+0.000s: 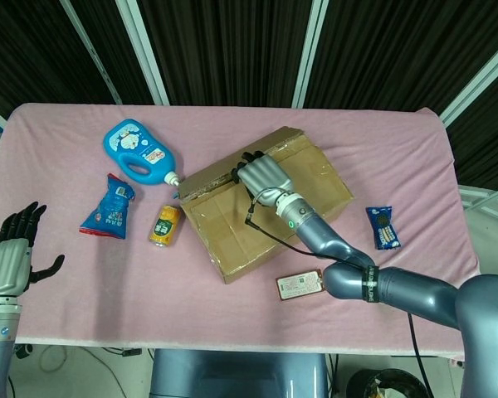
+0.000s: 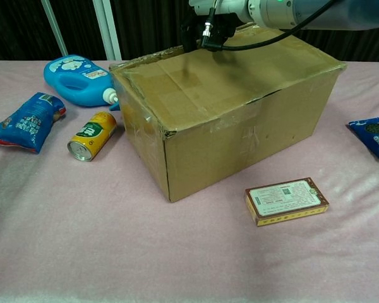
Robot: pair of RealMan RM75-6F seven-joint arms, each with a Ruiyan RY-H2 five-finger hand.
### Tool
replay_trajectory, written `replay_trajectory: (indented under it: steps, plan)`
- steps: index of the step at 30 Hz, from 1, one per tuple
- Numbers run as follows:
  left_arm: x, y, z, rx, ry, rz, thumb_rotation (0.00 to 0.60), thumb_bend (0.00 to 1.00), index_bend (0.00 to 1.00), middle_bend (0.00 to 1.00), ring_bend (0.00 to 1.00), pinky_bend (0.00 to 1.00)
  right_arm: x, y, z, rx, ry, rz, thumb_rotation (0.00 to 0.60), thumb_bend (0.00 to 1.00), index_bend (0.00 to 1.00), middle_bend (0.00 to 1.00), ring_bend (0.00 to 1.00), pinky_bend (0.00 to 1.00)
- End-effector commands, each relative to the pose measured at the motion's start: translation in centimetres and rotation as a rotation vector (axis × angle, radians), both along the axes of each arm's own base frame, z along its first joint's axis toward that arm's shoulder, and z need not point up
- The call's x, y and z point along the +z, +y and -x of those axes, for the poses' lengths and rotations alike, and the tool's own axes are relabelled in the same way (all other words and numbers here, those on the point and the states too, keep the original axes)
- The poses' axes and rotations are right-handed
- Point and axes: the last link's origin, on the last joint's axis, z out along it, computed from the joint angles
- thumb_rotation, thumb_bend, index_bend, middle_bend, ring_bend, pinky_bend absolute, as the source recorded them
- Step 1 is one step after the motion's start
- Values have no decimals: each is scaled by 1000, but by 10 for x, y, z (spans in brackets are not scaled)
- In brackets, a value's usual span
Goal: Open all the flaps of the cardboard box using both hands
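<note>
We find the cardboard box (image 1: pixel 266 201) at the middle of the table (image 1: pixel 398 149), set askew, its far top flap standing partly open. The right hand (image 1: pixel 261 172) rests on the box top near its far edge, fingers curled over that edge; whether it grips anything we cannot tell. The left hand (image 1: pixel 12 253) hangs open over the table's near left corner, fingers spread. A yellow can (image 1: pixel 166 225) lies just left of the box; a small flat carton (image 1: pixel 300 284) lies near the front edge.
</note>
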Motion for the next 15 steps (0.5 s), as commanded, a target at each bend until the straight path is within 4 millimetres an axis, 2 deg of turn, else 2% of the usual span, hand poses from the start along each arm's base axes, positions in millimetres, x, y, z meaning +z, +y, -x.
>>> replay_trajectory:
  steps: [1,8,15]
  plan:
    - [0,0,0,2,-3,-1,600,251,0,0,0,0,-3,0,0,-3,7,-5,600,1000,453,351,174,217]
    - [0,1,0,5,-8,4,600,251,0,0,0,0,-9,1,2,5,40,-7,600,1000,453,351,168,217]
    - [0,1,0,8,-14,5,600,251,0,0,0,0,-11,-1,-5,17,28,3,600,1000,453,350,167,217]
